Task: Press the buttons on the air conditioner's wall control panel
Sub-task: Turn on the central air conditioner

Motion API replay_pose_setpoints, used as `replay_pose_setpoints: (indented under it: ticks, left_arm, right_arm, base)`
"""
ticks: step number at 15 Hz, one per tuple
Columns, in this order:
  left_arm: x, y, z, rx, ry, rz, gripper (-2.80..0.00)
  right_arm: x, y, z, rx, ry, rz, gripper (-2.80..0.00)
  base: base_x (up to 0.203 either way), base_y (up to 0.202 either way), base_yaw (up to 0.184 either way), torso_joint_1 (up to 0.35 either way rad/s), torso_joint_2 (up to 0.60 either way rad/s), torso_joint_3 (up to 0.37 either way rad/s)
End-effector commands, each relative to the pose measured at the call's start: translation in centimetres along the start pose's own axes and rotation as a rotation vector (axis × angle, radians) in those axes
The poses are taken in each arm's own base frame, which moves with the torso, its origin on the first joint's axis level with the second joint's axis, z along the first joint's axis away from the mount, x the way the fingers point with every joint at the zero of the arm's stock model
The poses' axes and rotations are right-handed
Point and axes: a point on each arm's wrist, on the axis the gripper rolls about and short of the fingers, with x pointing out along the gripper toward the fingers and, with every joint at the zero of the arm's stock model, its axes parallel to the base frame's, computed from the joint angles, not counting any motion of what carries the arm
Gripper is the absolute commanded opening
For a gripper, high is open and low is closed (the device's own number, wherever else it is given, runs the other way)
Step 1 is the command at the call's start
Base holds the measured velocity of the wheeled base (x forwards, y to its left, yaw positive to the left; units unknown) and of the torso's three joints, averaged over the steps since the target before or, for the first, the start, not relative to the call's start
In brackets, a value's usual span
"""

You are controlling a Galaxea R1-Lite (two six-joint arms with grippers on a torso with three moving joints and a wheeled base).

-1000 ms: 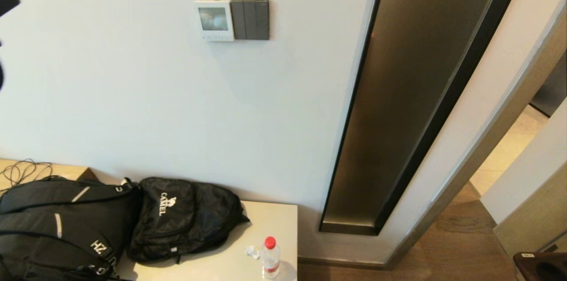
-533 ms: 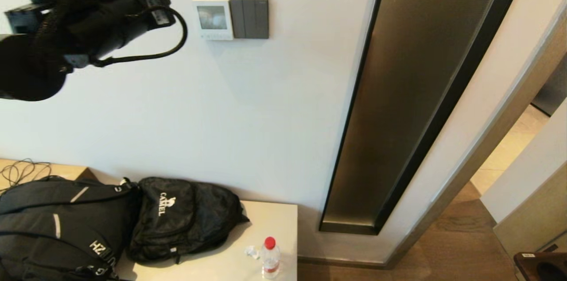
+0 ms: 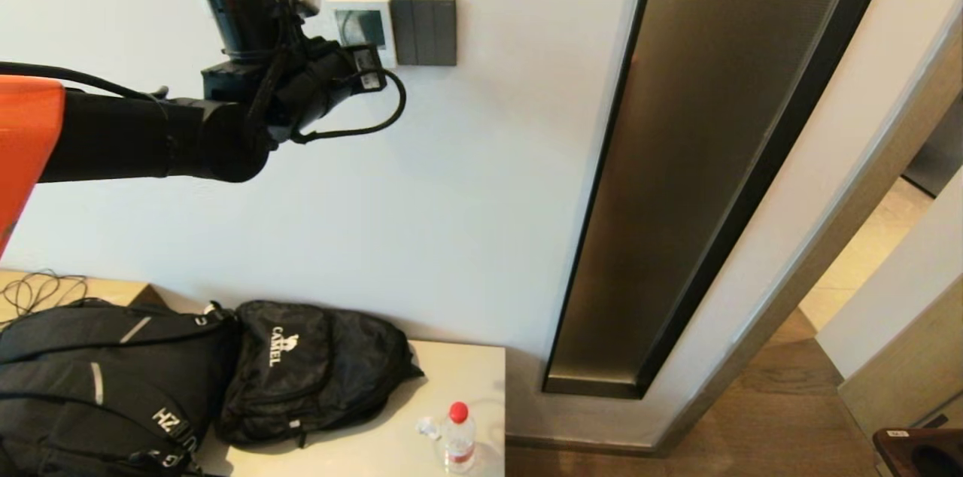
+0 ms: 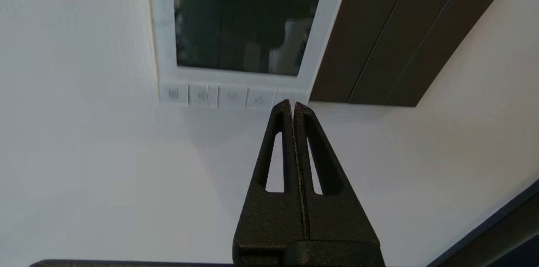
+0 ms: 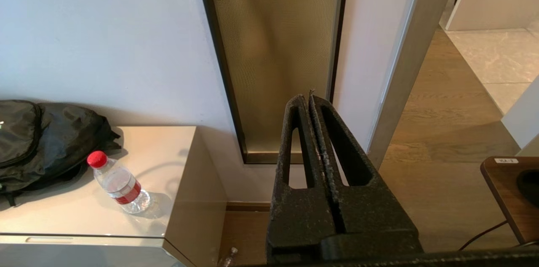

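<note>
- L gripper (image 4: 293,103) jaws pressed together, nothing between them; tip points at the right end of the buttons (image 4: 219,96) row. Touching or just short – can't tell from the wrist view.
- R gripper (image 5: 309,97) jaws also pressed together, empty; parked low, well apart from the wall work, facing the ribbed glass strip (image 5: 273,56).
- Air conditioner's wall control panel (image 3: 365,25): small white square high on the wall, screen dark, buttons along its lower edge. L arm partly covers it in head view.
- Progress, my read: early. Screen unlit, so no press seems registered yet; all presses probably left.
- Edges: dark grey rocker switch plate (image 4: 404,39) sits flush against the panel's right side, and the tip is near that seam. Drift right = wrong plate.
- Buttons tiny and tight together; the closed tip looks about as wide as one, so little margin sideways.
- Room: bare wall below and left of panel, free to back off. Backpacks (image 3: 188,379) and bottle (image 3: 458,438) on the cabinet (image 3: 466,372) far below, no clash.
</note>
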Motion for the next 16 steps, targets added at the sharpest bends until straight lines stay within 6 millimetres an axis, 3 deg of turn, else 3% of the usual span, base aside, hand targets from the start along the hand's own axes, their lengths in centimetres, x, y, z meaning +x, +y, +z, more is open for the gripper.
replay_pose_setpoints:
  ticks: [1,7,16]
  left_arm:
    - [0.4,0.1,-1.1,0.001,0.024,0.002,-2.8]
    - [0.7,-0.3,-1.3,0.004,0.02,-0.009,-2.8]
    - [2.8,-1.1,-3.0,0.0,-0.001,0.002,-2.8]
  right_arm:
    - [0.0,0.0,0.0,0.0,0.001,0.0,-2.8]
    - [0.0,0.0,0.0,0.001,0.001,0.0,-2.8]
    - [0.0,0.0,0.0,0.001,0.001,0.0,-2.8]
  base:
    - [0.0,0.0,0.0,0.0,0.0,0.0]
    - [0.0,0.0,0.0,0.0,0.0,0.0]
    - [0.0,0.0,0.0,0.0,0.0,0.0]
